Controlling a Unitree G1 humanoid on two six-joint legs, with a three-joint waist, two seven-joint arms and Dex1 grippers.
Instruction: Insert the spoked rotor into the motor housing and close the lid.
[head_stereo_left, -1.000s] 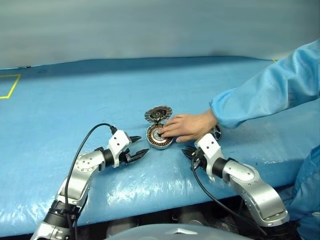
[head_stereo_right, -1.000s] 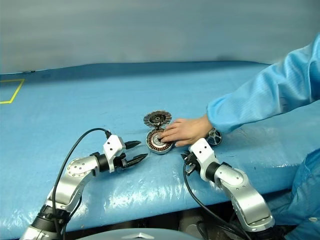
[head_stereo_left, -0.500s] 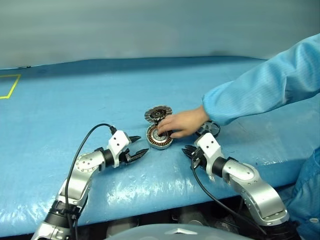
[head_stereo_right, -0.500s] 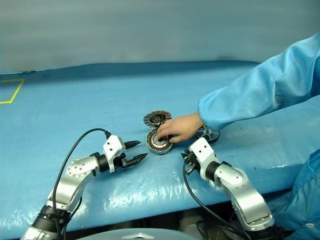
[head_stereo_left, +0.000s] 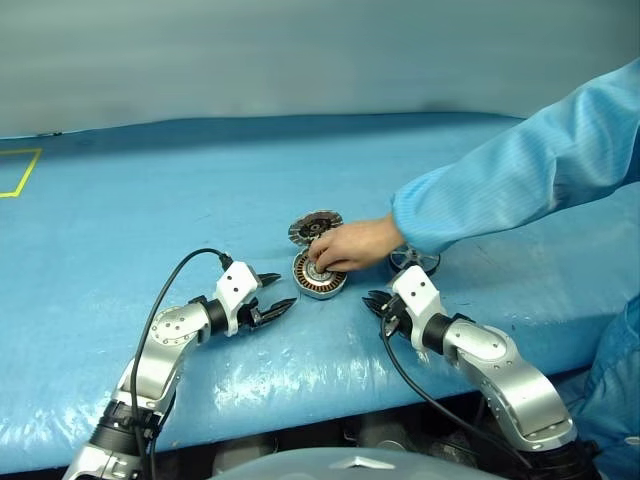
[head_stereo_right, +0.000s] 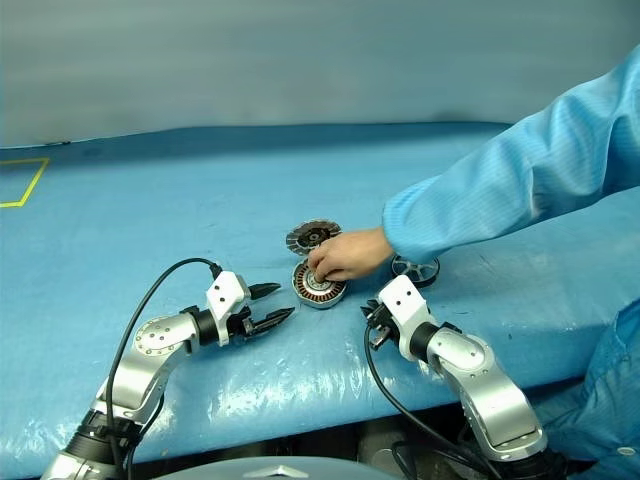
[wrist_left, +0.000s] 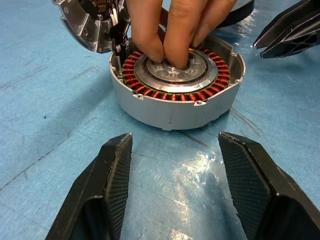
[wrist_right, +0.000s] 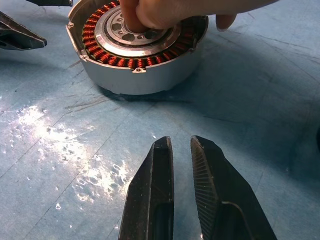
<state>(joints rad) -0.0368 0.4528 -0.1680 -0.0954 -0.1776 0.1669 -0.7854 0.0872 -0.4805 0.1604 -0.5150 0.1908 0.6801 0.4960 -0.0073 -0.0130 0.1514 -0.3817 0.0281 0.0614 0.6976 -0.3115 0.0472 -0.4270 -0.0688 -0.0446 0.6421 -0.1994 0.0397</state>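
Change: you are watching a person's hand in a light blue sleeve sliding further left over the parts than it was a second ago; its fingertips are now pressing into the centre of the round silver-rimmed motor housing with the copper-brown windings, where before the hand was lying flatter across it.
Uncovered: the small dark grey spoked rotor wheel, earlier hidden under the wrist, is now showing on the blue bench just right of the housing, behind the right arm.
Meaning for the task: judging from this, the person is handling the housing, and nothing is being inserted yet; the rotor is lying apart from the housing and the lid is off, so you are probably waiting until the hand is clear.
Left gripper: its fingers are standing spread and empty, pointing at the housing from close by, not touching it, and they are not shifting.
Right gripper: its fingers are nearly pressed together with nothing between them, aimed at the housing and also keeping still.
Housing look: it is sitting upright on the bench between the two grippers, a shallow grey cup with a ring of coils around a drilled silver hub.
Lid: the round toothed disc lid is leaning tilted just behind the housing, its dark-and-silver toothed face showing.
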